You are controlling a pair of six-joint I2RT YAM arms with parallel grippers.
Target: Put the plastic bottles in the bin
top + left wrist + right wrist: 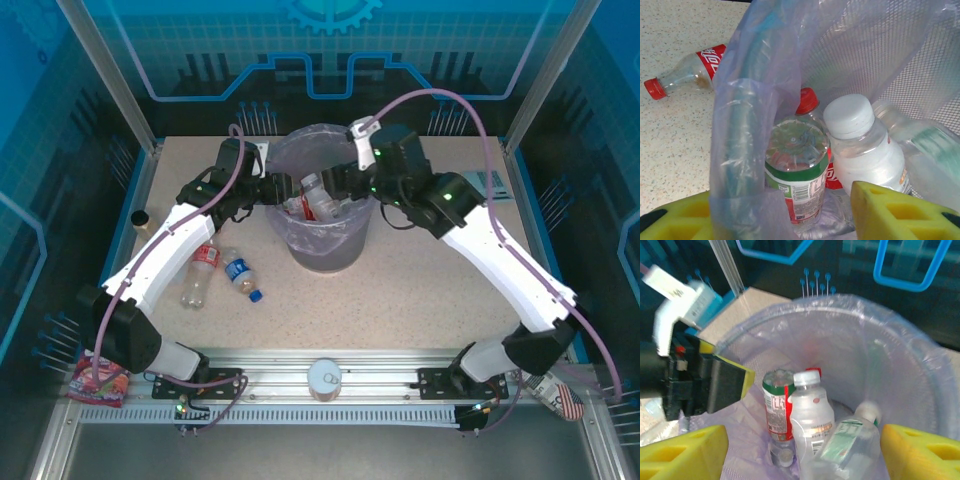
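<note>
The bin (326,246), a grey bucket with a pale-purple bag, stands mid-table and holds several plastic bottles. Among them are an upturned green-and-red labelled bottle (799,172), a white-capped bottle (862,145) and a red-capped one (807,100). A blurred green-labelled bottle (846,446) lies tilted in the bin below my right gripper's fingers. My right gripper (801,455) hangs open over the bin's mouth (338,186). My left gripper (785,220) is open, its yellow fingers either side of the bag's left rim (272,190). At least three bottles lie on the table: two red-labelled bottles (203,270) and a blue-labelled bottle (240,275).
A small amber jar (140,218) stands at the table's left edge. A silver tin can (324,378) sits on the front rail between the arm bases. A snack bag (98,379) lies at the front left corner.
</note>
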